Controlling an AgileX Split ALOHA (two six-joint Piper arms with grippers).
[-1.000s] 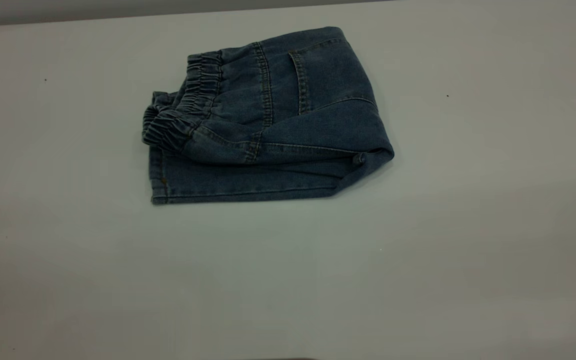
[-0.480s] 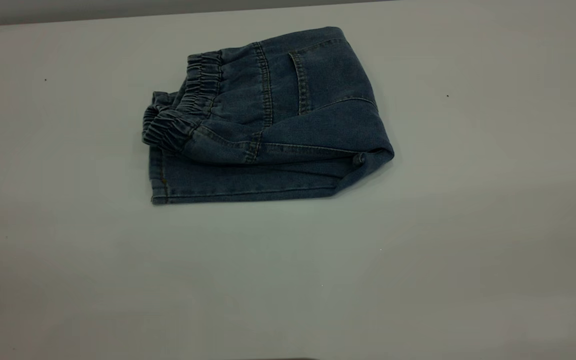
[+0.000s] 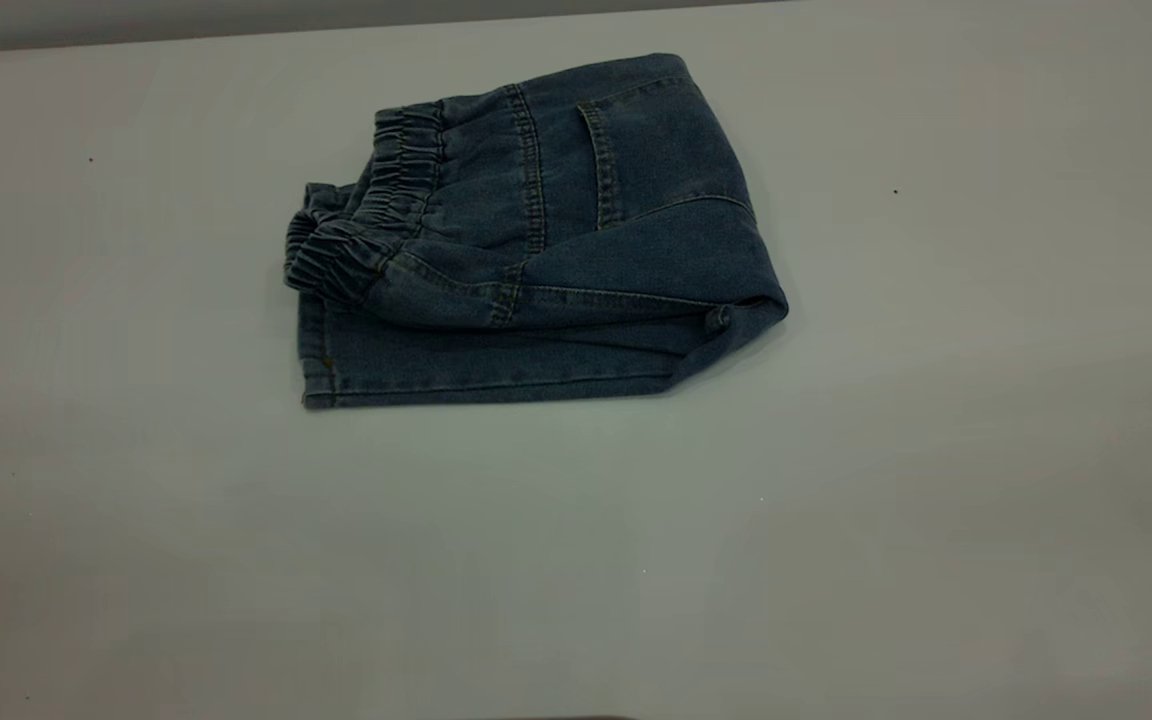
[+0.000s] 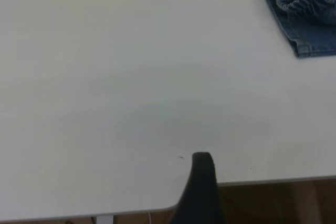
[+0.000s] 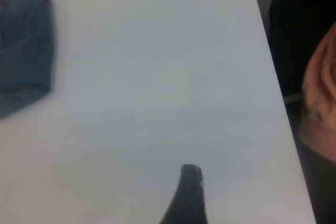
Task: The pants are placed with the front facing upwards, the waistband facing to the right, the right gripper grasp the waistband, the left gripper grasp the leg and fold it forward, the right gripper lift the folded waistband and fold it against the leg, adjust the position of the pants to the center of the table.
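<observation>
The pants (image 3: pixel 576 230) lie folded into a compact bundle on the table (image 3: pixel 836 520), left of centre and toward the far edge. The ruched waistband (image 3: pixel 366 220) rests on top at the bundle's left end, above a flat leg hem (image 3: pixel 321 360). A back pocket faces up. Neither gripper appears in the exterior view. In the left wrist view a black part of my left gripper (image 4: pixel 202 187) hangs over the table's edge, far from the pants (image 4: pixel 312 35). My right gripper (image 5: pixel 186 195) shows as a black tip above bare table, well away from the pants (image 5: pixel 23 40).
The table's edge (image 4: pixel 273 181) runs just past the left gripper. In the right wrist view, part of a person (image 5: pixel 320 93) in dark clothing sits beyond the table's side edge (image 5: pixel 273 87).
</observation>
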